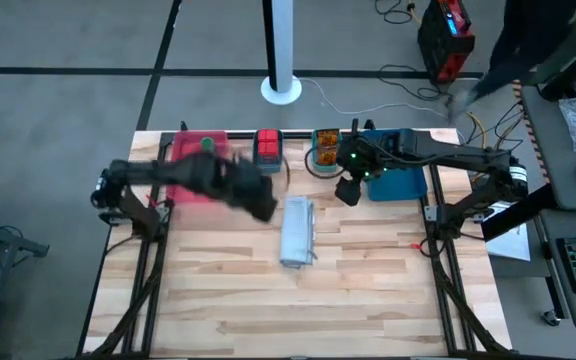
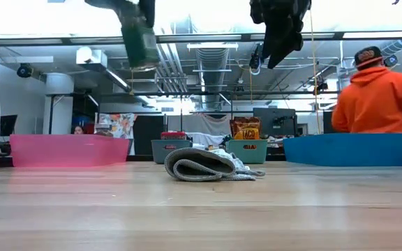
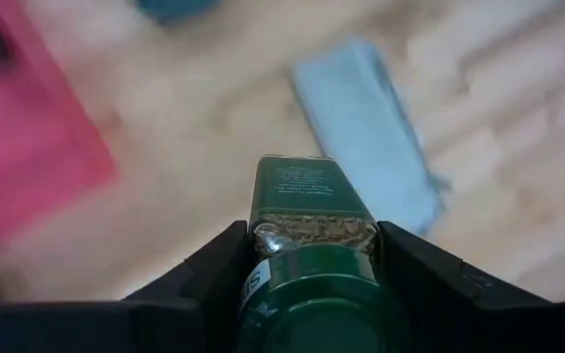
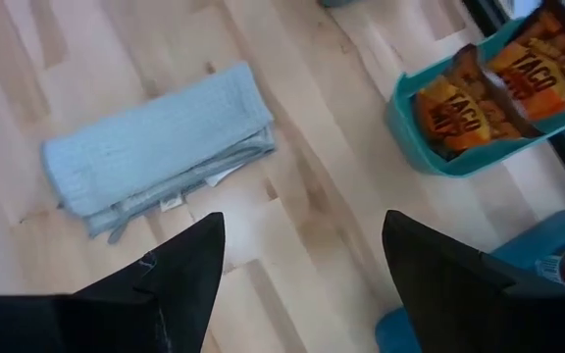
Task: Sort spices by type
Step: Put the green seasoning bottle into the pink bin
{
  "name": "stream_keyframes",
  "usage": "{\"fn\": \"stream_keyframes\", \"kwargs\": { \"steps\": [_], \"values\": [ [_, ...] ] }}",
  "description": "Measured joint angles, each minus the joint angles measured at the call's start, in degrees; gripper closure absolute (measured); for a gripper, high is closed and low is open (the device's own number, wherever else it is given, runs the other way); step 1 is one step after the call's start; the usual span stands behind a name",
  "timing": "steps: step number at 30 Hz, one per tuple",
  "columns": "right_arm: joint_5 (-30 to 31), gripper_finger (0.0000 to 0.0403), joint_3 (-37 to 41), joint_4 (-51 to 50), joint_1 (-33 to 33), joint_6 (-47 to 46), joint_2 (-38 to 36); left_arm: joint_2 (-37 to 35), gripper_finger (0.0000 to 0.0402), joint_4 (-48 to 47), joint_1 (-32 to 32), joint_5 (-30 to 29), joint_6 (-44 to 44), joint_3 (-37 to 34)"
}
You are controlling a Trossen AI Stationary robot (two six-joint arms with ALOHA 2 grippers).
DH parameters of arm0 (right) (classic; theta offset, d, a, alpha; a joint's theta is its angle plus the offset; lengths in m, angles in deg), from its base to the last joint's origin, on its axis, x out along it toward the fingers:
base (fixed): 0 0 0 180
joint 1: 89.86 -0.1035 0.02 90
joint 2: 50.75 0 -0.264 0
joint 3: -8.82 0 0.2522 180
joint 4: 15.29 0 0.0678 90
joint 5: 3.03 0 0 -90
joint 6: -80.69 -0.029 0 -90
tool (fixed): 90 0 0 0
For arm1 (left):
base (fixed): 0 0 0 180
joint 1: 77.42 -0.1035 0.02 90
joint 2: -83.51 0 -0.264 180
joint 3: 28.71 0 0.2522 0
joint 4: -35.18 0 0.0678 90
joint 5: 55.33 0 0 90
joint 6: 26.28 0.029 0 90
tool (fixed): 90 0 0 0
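Note:
My left gripper hangs high over the table between the pink tray and the folded grey-white bundle, shut on a green-lidded spice jar. Another green-lidded jar sits in the pink tray. Small red boxes lie in a little grey tray at the far edge. Orange taco packets stand in a small teal tray. My right gripper is open and holds nothing, raised beside the blue tray. My left gripper pinches the jar between its two fingers, on the jar's two sides just below the green lid. The fingers slant steeply down and run along the jar, lid toward the wrist, base pointing away. The jar hangs clear, high above the table.
The folded bundle lies mid-table. The trays line the far edge, pink at the left and blue at the right. A person in an orange hoodie stands beyond the far right. Bare wood spans the near half.

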Motion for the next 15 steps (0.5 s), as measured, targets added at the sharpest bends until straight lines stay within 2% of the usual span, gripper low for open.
{"fn": "stream_keyframes", "kwargs": {
  "steps": [4,12,15],
  "values": [
    [0.1,0.0147,0.0,-0.1,1.9,0.0,0.0,-3.7,0.0222,-5.3,-11.3,-1.5,9.4,-1.7],
    [-0.3,0.0148,0.0,1.2,5.1,-2.4,0.2,-12.5,0.0222,-4.3,-35.7,0.5,19.5,-11.3],
    [-0.3,0.0147,0.0,2.7,6.5,-2.9,0.4,-15.7,0.0222,-2.8,-41.2,3.0,22.9,-17.0]
  ]
}}
